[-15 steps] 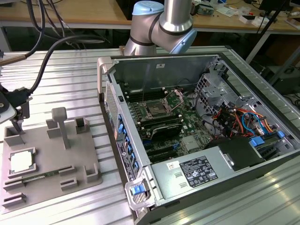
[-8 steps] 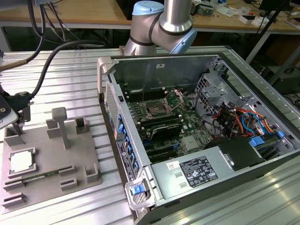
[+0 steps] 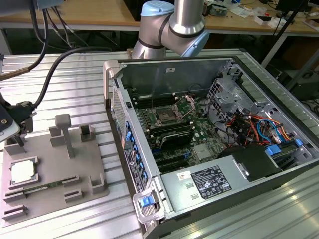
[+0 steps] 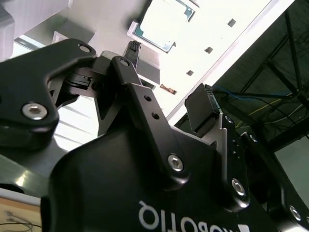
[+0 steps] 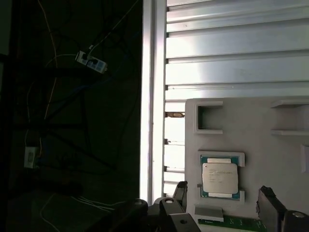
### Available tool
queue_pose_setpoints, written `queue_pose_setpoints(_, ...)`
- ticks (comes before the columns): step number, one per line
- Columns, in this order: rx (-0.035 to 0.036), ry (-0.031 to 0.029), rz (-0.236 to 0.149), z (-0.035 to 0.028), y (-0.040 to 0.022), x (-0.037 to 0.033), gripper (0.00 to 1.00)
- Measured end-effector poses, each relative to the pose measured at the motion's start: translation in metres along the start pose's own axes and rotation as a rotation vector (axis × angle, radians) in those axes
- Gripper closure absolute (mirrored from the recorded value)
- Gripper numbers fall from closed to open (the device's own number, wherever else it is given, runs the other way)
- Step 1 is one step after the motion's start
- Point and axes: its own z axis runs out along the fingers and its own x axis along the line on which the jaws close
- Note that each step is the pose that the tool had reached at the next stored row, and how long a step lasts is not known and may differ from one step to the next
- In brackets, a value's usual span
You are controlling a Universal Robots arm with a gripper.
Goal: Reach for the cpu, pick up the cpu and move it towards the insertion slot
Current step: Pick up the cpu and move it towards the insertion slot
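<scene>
tool parted, partly cropped, cpu in tray

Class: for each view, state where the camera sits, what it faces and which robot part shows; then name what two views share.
Exterior view: off the arm, looking down at the table, open computer and tray; the arm's joints show behind the computer.
First wrist view: on the wrist, facing down at the chip in the tray; the claw, fingers apart, shows.
Second wrist view: on the wrist, looking along the claw's black body toward the chip.
Shared: both wrist views show the chip and the claw.
</scene>
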Motion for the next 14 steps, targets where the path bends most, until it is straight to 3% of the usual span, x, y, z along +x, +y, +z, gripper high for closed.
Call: queue_pose_setpoints(14, 0.0001, 0.0004, -0.008, 0.0001, -0.0003, 0.0, 0.34)
